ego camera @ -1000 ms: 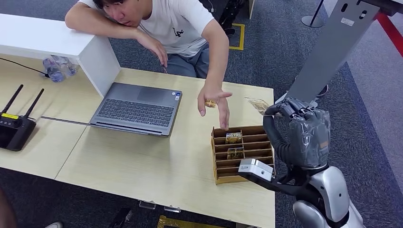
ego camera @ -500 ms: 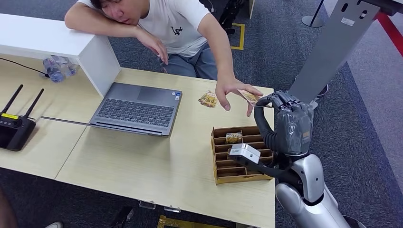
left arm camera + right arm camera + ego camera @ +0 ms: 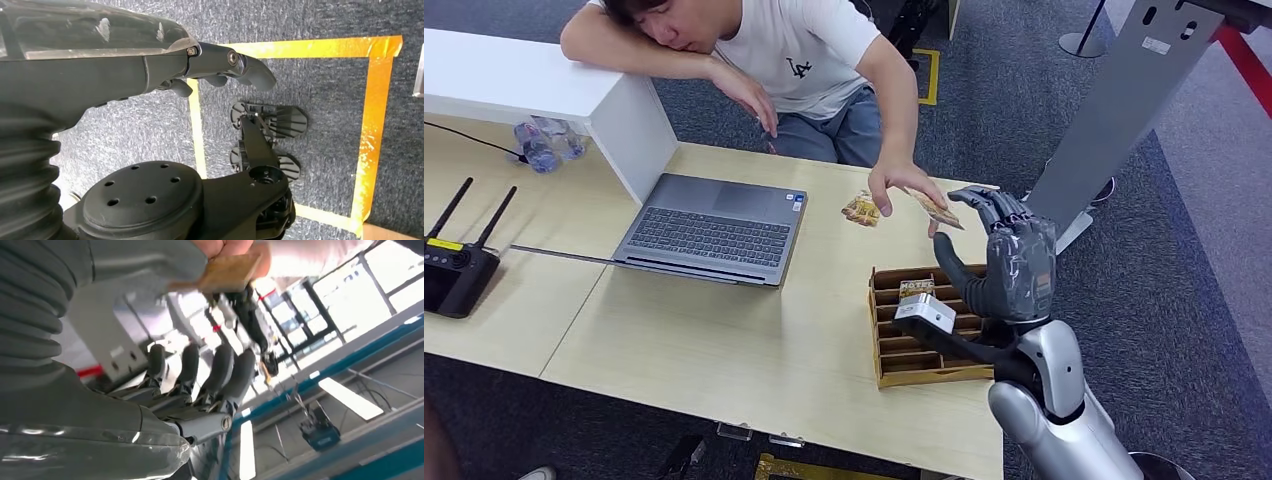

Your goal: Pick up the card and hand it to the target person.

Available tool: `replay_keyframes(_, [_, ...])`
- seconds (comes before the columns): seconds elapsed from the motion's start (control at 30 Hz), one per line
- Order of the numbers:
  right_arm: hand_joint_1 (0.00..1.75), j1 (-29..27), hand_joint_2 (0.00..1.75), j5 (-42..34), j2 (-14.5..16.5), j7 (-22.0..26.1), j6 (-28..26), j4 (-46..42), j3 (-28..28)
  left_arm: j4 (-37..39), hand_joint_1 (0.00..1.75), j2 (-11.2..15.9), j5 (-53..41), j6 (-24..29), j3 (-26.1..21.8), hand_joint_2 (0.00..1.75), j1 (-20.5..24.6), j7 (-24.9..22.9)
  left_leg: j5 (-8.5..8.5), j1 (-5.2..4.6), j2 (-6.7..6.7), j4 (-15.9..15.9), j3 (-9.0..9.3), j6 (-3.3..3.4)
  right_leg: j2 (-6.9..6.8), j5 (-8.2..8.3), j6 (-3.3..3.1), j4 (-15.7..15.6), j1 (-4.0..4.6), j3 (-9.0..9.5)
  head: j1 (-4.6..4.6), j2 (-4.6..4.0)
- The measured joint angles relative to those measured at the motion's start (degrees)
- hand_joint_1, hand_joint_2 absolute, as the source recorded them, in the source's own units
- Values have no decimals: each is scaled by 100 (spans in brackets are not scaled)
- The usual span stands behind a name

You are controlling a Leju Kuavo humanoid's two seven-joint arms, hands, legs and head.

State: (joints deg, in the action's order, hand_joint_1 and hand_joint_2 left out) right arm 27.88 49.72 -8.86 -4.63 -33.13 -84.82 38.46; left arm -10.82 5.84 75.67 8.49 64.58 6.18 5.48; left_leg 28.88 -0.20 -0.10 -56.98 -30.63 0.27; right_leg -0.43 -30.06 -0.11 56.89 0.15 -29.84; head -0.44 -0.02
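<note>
I see my right hand point(image 3: 1004, 262) raised above the wooden slotted card box point(image 3: 924, 340), fingers spread and holding nothing. The card point(image 3: 936, 209) sits in the person's hand point(image 3: 902, 186), just beside my fingertips, over the table point(image 3: 724, 340). A second card point(image 3: 862, 209) lies flat on the table near the open laptop point(image 3: 709, 230). A remote controller lies at the table's left. My left hand point(image 3: 220, 65) hangs over the carpet with fingers open, gripping nothing.

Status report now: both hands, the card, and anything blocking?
Right hand open, raised. Left hand hanging, holds nothing. Card in person's hand. Nothing blocking.
</note>
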Motion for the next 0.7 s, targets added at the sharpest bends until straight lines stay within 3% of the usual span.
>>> replay_keyframes(0.1, [0, -7, 175, -885, 8, 233, 121, 20, 25, 0, 0, 2, 76, 44, -1, 0, -9, 3, 0, 0, 0, 0, 1, 0, 0, 0, 0, 0, 0, 0, 0, 0])
replay_keyframes(0.2, [0, -13, 175, -1566, 9, 462, 284, 36, 41, 0, 0, 2, 98, 51, -1, 0, -22, 2, 0, 0, 0, 0, 2, 0, 0, 0, 0, 0, 0, 0, -1, 0])
replay_keyframes(0.4, [0, -232, 175, -3801, -18, 978, 902, 37, -9, 0, 0, 11, 165, 96, -3, 0, -36, -19, 0, 0, 1, 0, 5, 0, 1, 0, 0, -1, 0, -1, 0, 0])
replay_keyframes(0.7, [0, -1104, 175, -5432, -403, 597, 1735, -355, -412, 0, 0, 36, 208, 174, -5, 0, -76, -90, 1, 0, 0, -1, 2, 0, 1, 0, 0, -3, 0, -2, 0, 0])
